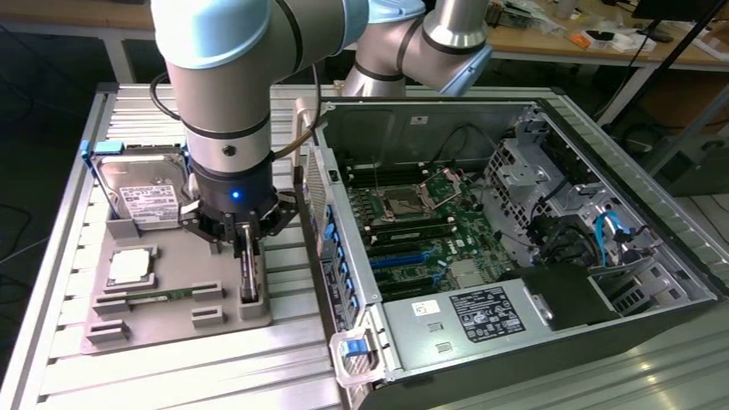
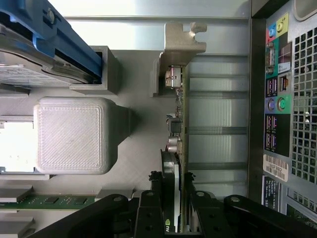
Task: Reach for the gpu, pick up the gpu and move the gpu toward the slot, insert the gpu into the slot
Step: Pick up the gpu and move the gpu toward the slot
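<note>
The gpu (image 1: 249, 275) stands on edge in the grey holder tray (image 1: 171, 331), its lower end still resting in the tray. My gripper (image 1: 244, 242) comes straight down over its upper part, with the fingers pressed against both faces of the card. In the wrist view the gpu (image 2: 179, 124) is seen edge-on, its silver metal end (image 2: 179, 43) farthest from me, and my gripper (image 2: 173, 218) is shut on it, with black fingers (image 2: 148, 210) on either side. The blue slot (image 1: 401, 254) lies on the motherboard inside the open computer case (image 1: 638, 213), at the exterior view's right.
On the tray, a hard drive (image 1: 142, 192) in a blue bracket, a processor (image 1: 130, 266) and a green memory stick (image 1: 160, 296) lie at the exterior view's left of the gpu. The case's rear wall (image 1: 330, 256) stands close beside the gpu. The case's rear ports (image 2: 277, 99) are close by.
</note>
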`<state>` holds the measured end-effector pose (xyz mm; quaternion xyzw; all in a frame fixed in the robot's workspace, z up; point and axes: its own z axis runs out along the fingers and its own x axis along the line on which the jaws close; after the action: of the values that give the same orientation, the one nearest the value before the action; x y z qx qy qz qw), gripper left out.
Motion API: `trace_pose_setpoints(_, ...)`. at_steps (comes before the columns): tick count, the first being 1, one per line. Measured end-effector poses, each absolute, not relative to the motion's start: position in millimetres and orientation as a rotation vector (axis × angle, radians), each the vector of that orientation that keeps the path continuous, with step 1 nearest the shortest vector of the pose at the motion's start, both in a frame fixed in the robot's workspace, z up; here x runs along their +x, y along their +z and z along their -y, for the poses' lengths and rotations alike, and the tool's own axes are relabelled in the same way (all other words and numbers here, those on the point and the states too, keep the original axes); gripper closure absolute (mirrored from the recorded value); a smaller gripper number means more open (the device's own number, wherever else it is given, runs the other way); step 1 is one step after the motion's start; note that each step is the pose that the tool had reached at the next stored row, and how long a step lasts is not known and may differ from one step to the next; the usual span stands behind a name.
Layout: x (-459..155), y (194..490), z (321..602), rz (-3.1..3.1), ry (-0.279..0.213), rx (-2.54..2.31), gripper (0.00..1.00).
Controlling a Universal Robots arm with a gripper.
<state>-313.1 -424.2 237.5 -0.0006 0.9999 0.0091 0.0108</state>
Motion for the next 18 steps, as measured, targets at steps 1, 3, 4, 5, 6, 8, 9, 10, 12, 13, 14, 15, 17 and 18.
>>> trace_pose_setpoints(1,-313,237,424,-3.120,0.028,-0.002,0.73)
trace_pose_setpoints(3,-313,238,424,-3.120,0.028,-0.002,0.73)
trace_pose_setpoints(4,-313,239,424,-3.120,0.028,-0.002,0.73)
trace_pose_setpoints(5,-313,240,424,-3.120,0.028,-0.002,0.73)
trace_pose_setpoints(6,-313,242,424,-3.120,0.028,-0.002,0.73)
trace_pose_setpoints(8,-313,244,424,-3.120,0.028,-0.002,0.73)
trace_pose_setpoints(9,-313,245,424,-3.120,0.028,-0.002,0.73)
trace_pose_setpoints(10,-313,247,424,-3.120,0.028,-0.002,0.73)
trace_pose_setpoints(12,-313,249,424,-3.120,0.028,-0.002,0.73)
trace_pose_setpoints(13,-313,251,424,-3.120,0.028,-0.002,0.73)
trace_pose_setpoints(14,-313,253,424,-3.120,0.028,-0.002,0.73)
trace_pose_setpoints(15,-313,255,424,-3.120,0.028,-0.002,0.73)
trace_pose_setpoints(17,-313,260,424,-3.120,0.028,-0.002,0.73)
trace_pose_setpoints(18,-313,262,424,-3.120,0.028,-0.002,0.73)
